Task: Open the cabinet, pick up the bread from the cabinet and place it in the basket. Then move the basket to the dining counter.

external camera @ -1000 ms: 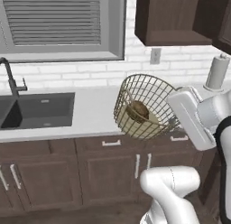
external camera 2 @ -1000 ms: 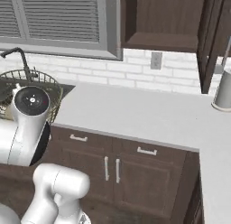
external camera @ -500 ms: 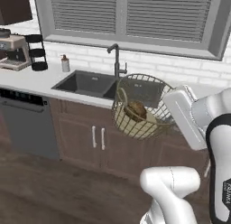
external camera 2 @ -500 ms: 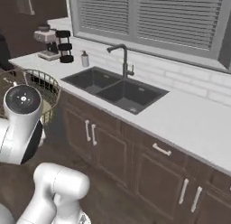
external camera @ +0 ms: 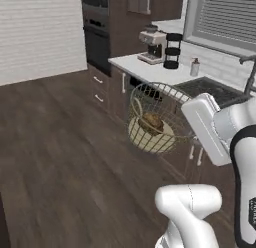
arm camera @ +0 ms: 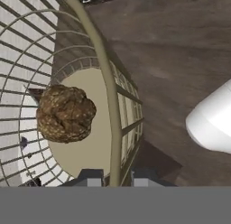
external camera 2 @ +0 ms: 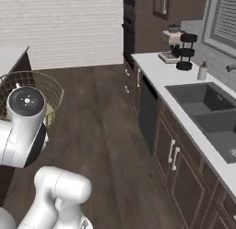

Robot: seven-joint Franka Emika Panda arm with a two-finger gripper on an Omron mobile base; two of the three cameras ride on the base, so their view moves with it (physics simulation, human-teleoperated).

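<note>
- Gripper: in the hand view the two dark finger tips stand close together, one on either side of the basket's rim wire. The jaws are narrowed onto that wire; the gripper has hold of the basket by its rim.
- Basket: round tan-gold wire mesh with a solid tan base, carried clear of any surface. In the left base view the basket hangs in front of the arm, tilted, above the dark wood floor. In the right base view its mesh shows behind the arm's dark-capped joint.
- Bread: a lumpy dark-brown roll resting inside the basket on the tan base, against the lower wall. The left base view shows the same roll within the mesh.
- Surroundings: a run of dark lower cabinets under a white worktop, with a dark sink, a coffee machine and a small soap bottle.
- A pale slab corner shows at the left edge of the right base view; it may be the dining counter, but this cannot be confirmed.
- Progress, as judged: bread is in the basket, so the cabinet and loading steps appear complete. The basket is in transit. Remaining: reach the dining counter and set the basket down on it.
- Risk noted: the tilt could let the roll shift during travel.
- Markings: no brand, label or legible writing found on any item.
</note>
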